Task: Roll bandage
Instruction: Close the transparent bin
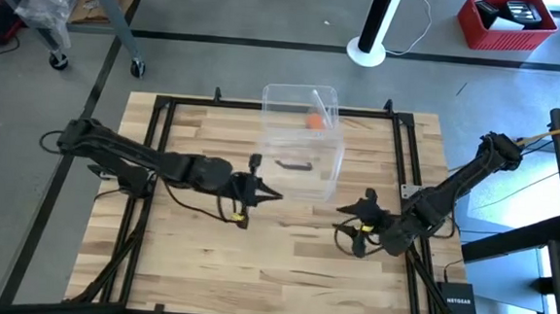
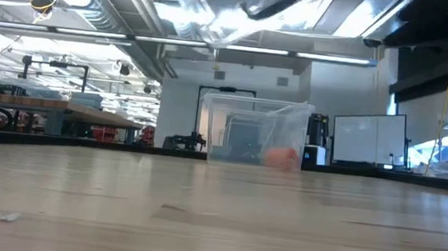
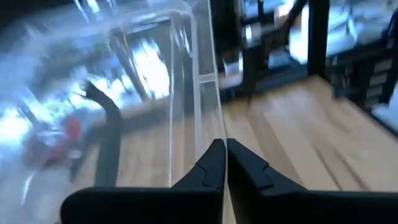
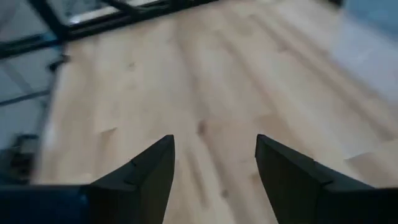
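While both arms hover | 1 bandage (image 1: 315, 121) (inside 1 of 2 clear boxes (image 1: 330, 170)) | left hand (image 1: 274, 195) pinched together | right hand (image 1: 342, 227) apart

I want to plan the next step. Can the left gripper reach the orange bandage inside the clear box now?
Probably not directly. The bandage lies in the clear plastic box, toward its right side, and the left gripper, shut, holds a second clear box in the air, so that box seems to stand between them.

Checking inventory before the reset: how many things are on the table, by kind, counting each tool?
Clear plastic boxes: 2, one held in the air
Orange bandage, inside the lower box: 1
Tools: 2, left tool shut on the raised box's wall, right tool open over bare wood
Total: 5
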Tool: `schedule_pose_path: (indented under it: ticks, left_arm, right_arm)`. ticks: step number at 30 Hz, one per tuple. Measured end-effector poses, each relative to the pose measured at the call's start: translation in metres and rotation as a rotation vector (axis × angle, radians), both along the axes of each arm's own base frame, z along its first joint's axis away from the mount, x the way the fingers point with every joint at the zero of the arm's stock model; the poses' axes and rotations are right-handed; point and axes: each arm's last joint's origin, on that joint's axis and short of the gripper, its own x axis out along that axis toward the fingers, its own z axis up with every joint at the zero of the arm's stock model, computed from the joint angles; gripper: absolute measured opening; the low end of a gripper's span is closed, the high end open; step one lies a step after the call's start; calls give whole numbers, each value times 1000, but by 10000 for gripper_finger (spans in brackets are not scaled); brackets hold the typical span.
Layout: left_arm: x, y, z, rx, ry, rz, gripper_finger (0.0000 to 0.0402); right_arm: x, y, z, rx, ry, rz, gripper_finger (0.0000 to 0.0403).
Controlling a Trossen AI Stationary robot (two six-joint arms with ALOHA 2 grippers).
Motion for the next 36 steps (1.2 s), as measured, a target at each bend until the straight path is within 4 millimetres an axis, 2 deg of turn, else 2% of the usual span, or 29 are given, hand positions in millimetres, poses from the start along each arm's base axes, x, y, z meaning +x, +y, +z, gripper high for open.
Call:
schedule_pose_path:
  ticks: [3, 7, 14, 18, 20, 28, 36]
  left_arm:
    - [-6, 0, 14, -2, -75, -10, 1]
    - [-9, -4, 18, -8, -101, -24, 0]
    - [-13, -20, 23, -24, -151, -79, 0]
    - [-15, -30, 27, -36, -190, -110, 0]
    - [-15, -33, 28, -39, -201, -120, 0]
    - [-16, -37, 30, -46, -221, -133, 0]
    - [-16, -37, 30, -41, -220, -134, 0]
  right_arm:
    - [8, -1, -11, -159, 5, -60, 225]
    - [19, -3, -25, -289, -104, -156, 225]
    - [35, -35, -39, -292, -387, -117, 225]
    - [41, -49, -27, -298, -610, -29, 225]
    - [48, -52, -20, -329, -665, -3, 225]
    - [85, -50, 3, -459, -695, 28, 225]
    - [105, -42, 20, -530, -729, 52, 224]
